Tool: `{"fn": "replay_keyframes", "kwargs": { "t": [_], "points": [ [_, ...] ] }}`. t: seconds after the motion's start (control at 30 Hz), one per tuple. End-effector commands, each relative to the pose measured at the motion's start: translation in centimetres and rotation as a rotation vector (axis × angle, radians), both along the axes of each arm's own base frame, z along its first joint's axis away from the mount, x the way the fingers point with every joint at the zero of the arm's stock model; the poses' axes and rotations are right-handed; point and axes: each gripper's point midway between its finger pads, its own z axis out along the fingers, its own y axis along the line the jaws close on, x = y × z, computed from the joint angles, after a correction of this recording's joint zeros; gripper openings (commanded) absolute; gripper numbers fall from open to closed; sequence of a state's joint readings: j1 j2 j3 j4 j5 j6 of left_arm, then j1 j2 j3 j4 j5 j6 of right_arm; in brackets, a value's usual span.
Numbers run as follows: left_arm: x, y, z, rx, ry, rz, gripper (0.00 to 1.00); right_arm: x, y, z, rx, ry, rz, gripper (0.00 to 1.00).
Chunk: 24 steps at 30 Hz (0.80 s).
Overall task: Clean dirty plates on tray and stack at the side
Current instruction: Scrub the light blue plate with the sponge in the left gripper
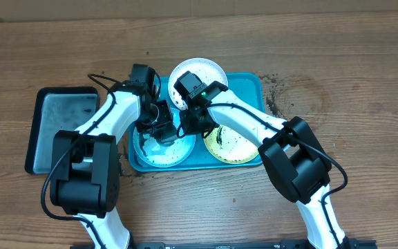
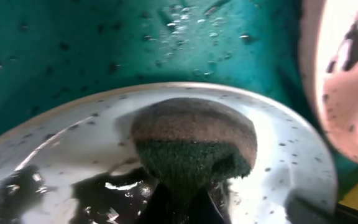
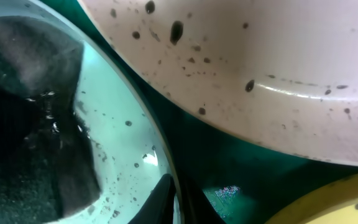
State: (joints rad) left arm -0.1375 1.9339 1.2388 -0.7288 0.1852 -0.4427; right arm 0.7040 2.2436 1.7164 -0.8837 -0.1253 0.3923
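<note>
Left tool (image 2: 182, 208) with a sponge on one plate, right tool (image 3: 178, 202) at that plate's rim.

The left tool is clamped on a brown-and-green scouring sponge (image 2: 194, 146), which presses onto the wet, speckled round plate with the light blue rim (image 1: 163, 155). That plate lies at the left end of the large turquoise plastic tray (image 1: 251, 86) on the wooden table (image 1: 351, 69). The right tool is closed, seemingly pinching that plate's rim to steady it. The white-rimmed plate (image 1: 209, 69) and the yellow-green-rimmed plate (image 1: 230, 149) lie flecked in the tray. Nothing looks stacked at the side, so most of the job is left.
</note>
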Motion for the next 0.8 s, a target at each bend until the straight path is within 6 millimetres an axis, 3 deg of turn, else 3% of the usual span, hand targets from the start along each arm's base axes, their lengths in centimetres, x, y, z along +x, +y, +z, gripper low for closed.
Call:
{"fn": "replay_keyframes", "kwargs": {
  "t": [0.0,0.17,0.3,0.43,0.57,0.7,0.77],
  "points": [
    [-1.3,5.5,-1.9,0.234,0.071,0.076,0.04,0.0,-0.3,-0.5,-0.023,-0.003,-0.003,0.08],
    [-2.6,10.8,-0.3,0.449,0.123,0.189,0.04,0.0,-0.3,-0.5,-0.023,-0.004,-0.003,0.08],
    [-2.8,11.2,1.1,0.450,0.150,0.195,0.04,0.0,-0.3,-0.5,-0.022,-0.005,-0.003,0.08],
    [-2.9,7.1,1.1,0.232,0.178,0.124,0.04,0.1,-0.3,-0.5,-0.020,-0.006,-0.004,0.08],
    [-3.3,0.3,1.3,-0.089,0.193,0.028,0.04,0.1,-0.2,-0.5,-0.019,-0.008,-0.004,0.08],
    [-3.9,-3.0,0.6,-0.146,0.179,-0.048,0.04,0.1,-0.2,-0.5,-0.019,-0.007,-0.004,0.08],
    [-4.3,-3.6,0.3,-0.138,0.179,-0.069,0.04,0.1,-0.2,-0.5,-0.020,-0.006,-0.004,0.08]
  ]
}}
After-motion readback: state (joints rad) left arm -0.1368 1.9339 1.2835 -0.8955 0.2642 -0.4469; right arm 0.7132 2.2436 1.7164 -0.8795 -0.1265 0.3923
